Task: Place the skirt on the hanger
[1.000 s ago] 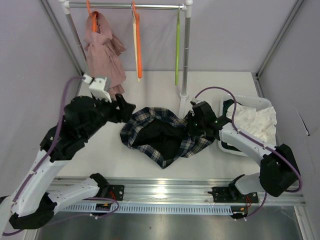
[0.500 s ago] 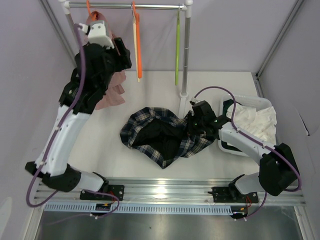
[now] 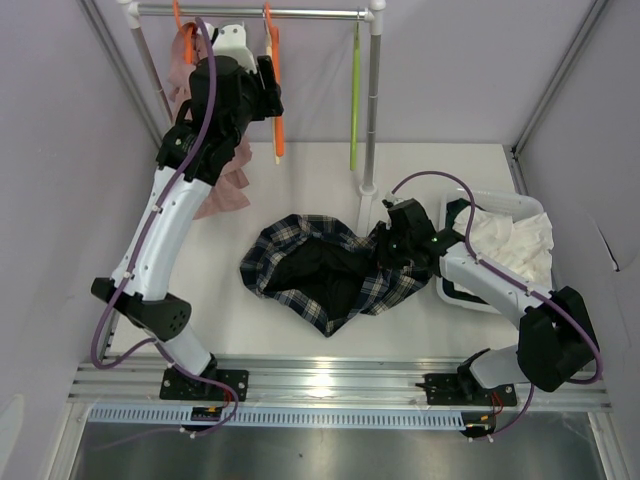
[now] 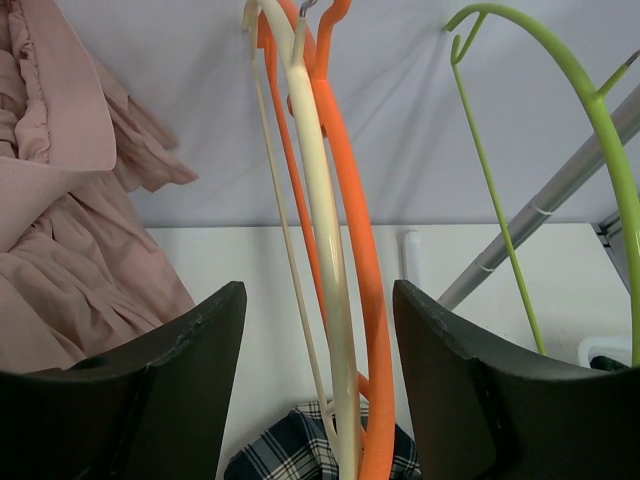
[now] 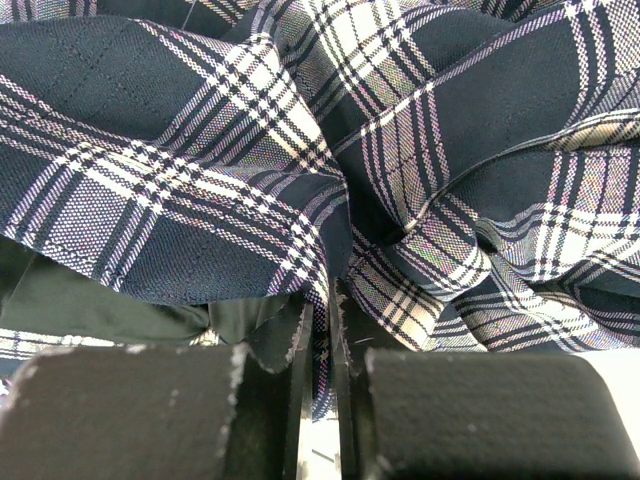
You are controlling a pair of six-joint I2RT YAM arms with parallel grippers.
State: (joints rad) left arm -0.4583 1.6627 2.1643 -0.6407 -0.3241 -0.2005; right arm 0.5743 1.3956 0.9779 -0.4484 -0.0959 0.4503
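The left pincer (image 4: 318, 295) has risen, open wide at the thin cream plastic hanger (image 4: 325, 250). The right pincer (image 5: 320, 310) stays clamped on the dark plaid skirt (image 3: 320, 265).

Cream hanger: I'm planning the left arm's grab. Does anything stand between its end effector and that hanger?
Nothing visible does. The cream hanger hangs centred ahead of the open left end effector, but an orange hanger hangs right beside it.

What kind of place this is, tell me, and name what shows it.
Probably a robotics test cell staged for clothes handling: left arm and right arm bolted to a metal rail, plain panel walls, and a small clothes rack holding an orange hanger above the table.
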